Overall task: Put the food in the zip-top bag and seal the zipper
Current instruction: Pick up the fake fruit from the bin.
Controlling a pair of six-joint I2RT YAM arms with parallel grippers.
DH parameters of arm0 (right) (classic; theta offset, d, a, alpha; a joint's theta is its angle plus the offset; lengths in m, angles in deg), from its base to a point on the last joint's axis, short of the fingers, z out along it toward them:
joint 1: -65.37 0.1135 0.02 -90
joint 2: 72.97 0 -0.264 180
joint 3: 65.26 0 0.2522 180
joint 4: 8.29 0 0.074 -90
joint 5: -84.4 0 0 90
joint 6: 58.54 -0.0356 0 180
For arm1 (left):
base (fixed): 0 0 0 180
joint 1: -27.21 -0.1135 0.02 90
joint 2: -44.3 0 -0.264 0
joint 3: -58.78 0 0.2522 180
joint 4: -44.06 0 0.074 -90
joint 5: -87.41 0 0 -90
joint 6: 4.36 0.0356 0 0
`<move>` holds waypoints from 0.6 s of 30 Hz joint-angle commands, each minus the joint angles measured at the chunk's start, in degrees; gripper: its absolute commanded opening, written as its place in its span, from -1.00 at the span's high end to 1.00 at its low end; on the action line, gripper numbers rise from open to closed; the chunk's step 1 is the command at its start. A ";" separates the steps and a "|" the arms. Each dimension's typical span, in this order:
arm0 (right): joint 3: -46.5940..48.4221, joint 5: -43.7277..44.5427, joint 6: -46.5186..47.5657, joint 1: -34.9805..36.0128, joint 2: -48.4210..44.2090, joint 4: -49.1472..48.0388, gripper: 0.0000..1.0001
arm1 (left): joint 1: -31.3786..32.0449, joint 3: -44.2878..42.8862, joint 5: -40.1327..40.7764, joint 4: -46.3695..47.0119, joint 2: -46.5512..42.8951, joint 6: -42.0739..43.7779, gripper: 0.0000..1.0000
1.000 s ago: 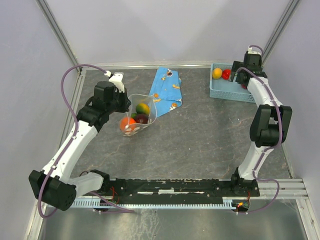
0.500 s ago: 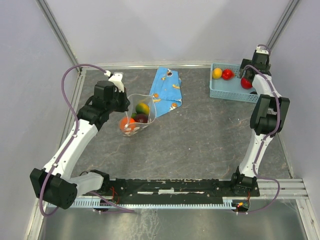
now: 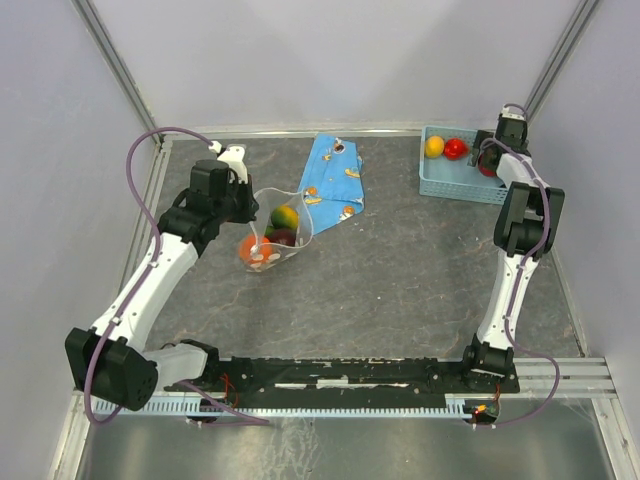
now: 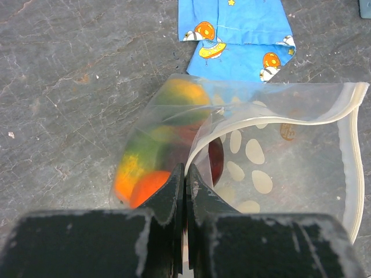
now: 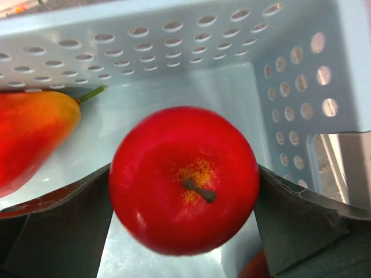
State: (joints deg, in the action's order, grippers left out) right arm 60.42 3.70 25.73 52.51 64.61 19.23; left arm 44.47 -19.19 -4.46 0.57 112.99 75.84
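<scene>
**Surface.** The surface (image 3: 420, 280) is dark grey and mottled like stone, with metal rails along its edges. A broad bare stretch of it lies between the two containers and runs toward the arm bases.

**Basket.** A light-blue mesh basket (image 3: 458, 190) of rigid, perforated plastic sits in the far right corner, close to the rail. It holds a yellow fruit (image 3: 434, 146), a red fruit (image 3: 455, 148) and a glossy red apple (image 5: 174, 150).

**Wrapper.** A flat blue wrapper (image 3: 335, 180) with orange prints lies at far centre, just behind the bag.

**Bag.** The zip-top bag (image 4: 278, 174) is clear, floppy and dotted white. It stands left of centre with its mouth gaping. Inside are an orange fruit (image 3: 252, 245), a green-yellow fruit (image 3: 286, 216) and a dark purple fruit (image 3: 284, 237).

**End effectors.**
- The left end effector (image 4: 185, 179) is clamped tight on the bag's mouth edge.
- The right end effector (image 5: 184, 174) is spread wide inside the basket, with one finger at each side of the apple. No grip is evident.

**Zipper.** The zipper (image 4: 352, 162), a whitish strip, is unsealed along the bag's rim.
</scene>
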 commanded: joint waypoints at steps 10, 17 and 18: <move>-1.62 -4.64 1.67 -0.33 -2.57 -6.64 -0.47 | -0.81 0.26 -1.29 3.03 0.10 1.28 0.95; -6.85 -6.85 1.69 -0.38 -8.37 -8.83 -0.36 | -0.82 0.48 -1.72 3.28 -0.50 1.10 0.95; -7.61 -7.02 1.80 -0.36 -9.19 -9.11 -0.34 | -0.82 0.48 -1.85 3.42 -0.56 1.04 0.95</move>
State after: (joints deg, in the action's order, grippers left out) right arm 54.85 -1.35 26.86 52.46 62.84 14.35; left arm 43.94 -18.86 -4.78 0.96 113.40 75.84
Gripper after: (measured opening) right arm 0.885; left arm 0.043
